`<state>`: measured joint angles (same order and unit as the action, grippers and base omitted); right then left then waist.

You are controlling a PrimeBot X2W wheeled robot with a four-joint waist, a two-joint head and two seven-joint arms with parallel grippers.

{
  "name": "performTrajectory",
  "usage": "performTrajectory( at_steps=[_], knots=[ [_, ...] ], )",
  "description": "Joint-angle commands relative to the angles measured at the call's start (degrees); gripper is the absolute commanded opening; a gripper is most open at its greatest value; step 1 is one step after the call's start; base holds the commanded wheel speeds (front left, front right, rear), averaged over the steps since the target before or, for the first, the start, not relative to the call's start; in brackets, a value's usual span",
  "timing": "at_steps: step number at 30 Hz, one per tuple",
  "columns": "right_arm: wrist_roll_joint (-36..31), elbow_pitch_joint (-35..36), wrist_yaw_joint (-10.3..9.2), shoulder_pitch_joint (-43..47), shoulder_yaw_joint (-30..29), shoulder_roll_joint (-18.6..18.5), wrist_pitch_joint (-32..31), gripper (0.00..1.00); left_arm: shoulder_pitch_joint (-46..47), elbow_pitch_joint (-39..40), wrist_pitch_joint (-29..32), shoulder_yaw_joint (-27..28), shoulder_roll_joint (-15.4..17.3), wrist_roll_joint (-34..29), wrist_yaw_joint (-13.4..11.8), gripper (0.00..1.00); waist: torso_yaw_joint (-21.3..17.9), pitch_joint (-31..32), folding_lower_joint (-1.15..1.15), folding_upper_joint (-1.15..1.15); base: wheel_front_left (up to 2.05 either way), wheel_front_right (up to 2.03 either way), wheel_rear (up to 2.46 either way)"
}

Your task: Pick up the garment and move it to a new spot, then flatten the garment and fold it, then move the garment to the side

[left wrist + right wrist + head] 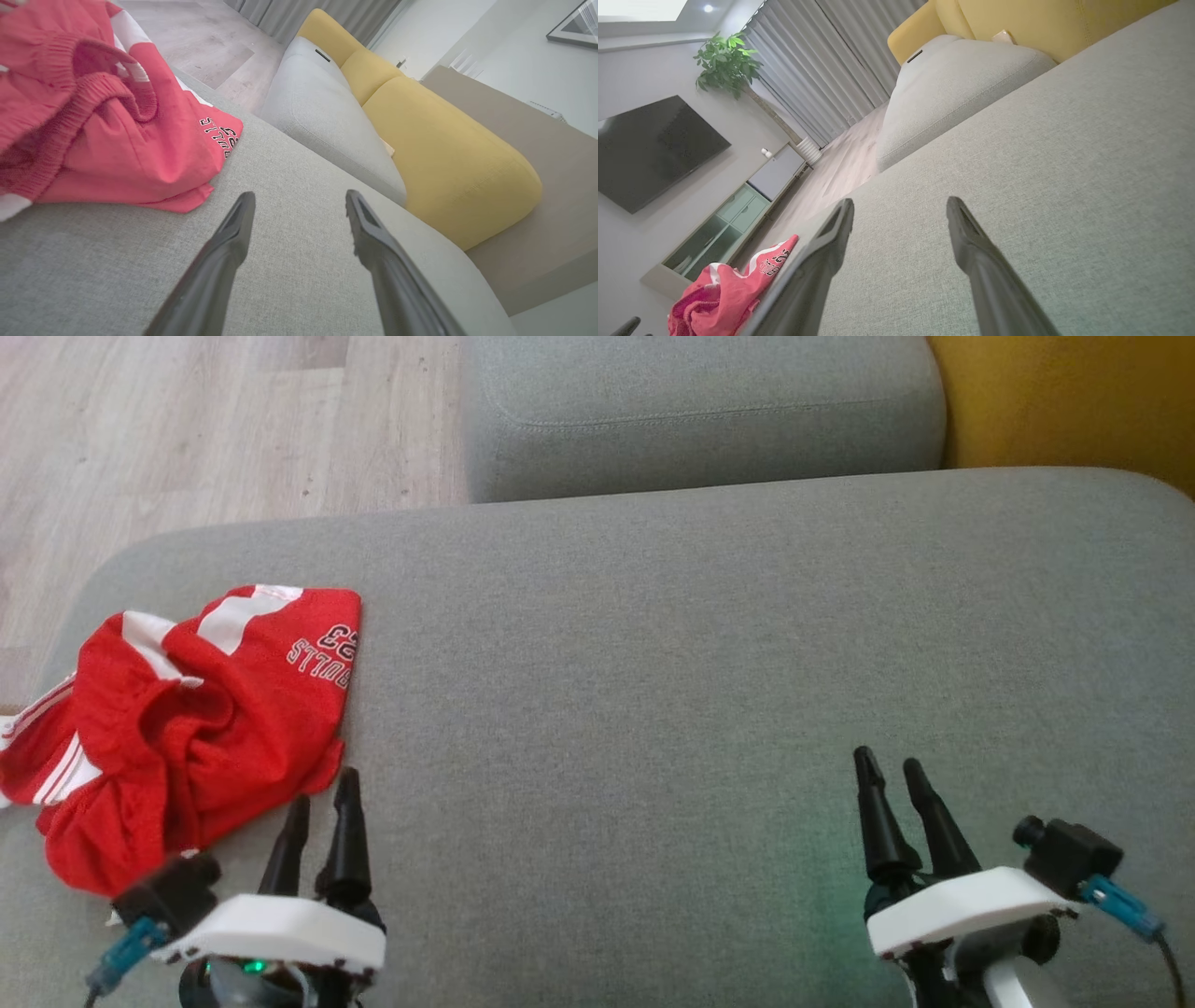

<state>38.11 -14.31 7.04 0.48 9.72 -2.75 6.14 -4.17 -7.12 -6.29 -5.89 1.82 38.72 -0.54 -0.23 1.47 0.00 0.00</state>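
The garment (201, 719) is a crumpled pair of red shorts with white stripes and lettering, bunched at the left end of the grey sofa seat (672, 672). In the left wrist view the garment (93, 121) lies up and to the left of the fingers. My left gripper (322, 798) is open just off its near right corner, not touching it, with nothing between the fingers. My right gripper (889, 767) is open over bare seat at the lower right, far from the garment (724, 294).
A grey cushion (700, 411) sits beyond the seat, with a yellow cushion (1064, 401) at the far right. Wooden floor (187, 429) lies past the seat's left edge. A TV (649, 149), plant and low cabinet stand across the room.
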Motion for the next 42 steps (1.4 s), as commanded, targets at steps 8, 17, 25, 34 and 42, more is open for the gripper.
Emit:
performTrajectory(
  at_steps=[8,17,25,34,42],
  knots=[
    [-7.2,2.8,0.3,-3.2,2.3,-0.7,2.0,1.0,0.7,4.2,-1.9,-0.1,0.8,-7.3,-1.0,1.0,0.0,0.3,0.0,0.0,0.0,0.0,0.0],
    [-14.1,3.0,0.34,-3.0,2.3,-0.4,3.6,1.0,0.1,5.9,-3.5,-0.9,0.8,-13.9,-1.9,1.0,0.1,0.6,0.0,0.0,0.0,0.0,0.0],
    [-19.9,2.9,0.37,-2.9,2.2,-0.2,4.9,1.0,-0.5,7.1,-4.8,-1.7,0.9,-19.4,-2.7,1.0,0.2,0.8,0.0,0.0,0.0,0.0,0.0],
    [-26.1,2.6,0.4,-2.7,2.1,-0.1,6.4,1.0,-1.0,8.4,-6.3,-2.5,1.0,-25.6,-3.4,1.0,0.4,1.0,0.0,0.0,0.0,0.0,0.0],
    [-30.5,2.4,0.42,-2.8,2.5,-0.1,7.6,1.0,-1.4,9.4,-7.5,-3.0,1.0,-30.5,-4.1,1.0,0.3,1.0,0.0,0.0,0.0,0.0,0.0]
  ],
)
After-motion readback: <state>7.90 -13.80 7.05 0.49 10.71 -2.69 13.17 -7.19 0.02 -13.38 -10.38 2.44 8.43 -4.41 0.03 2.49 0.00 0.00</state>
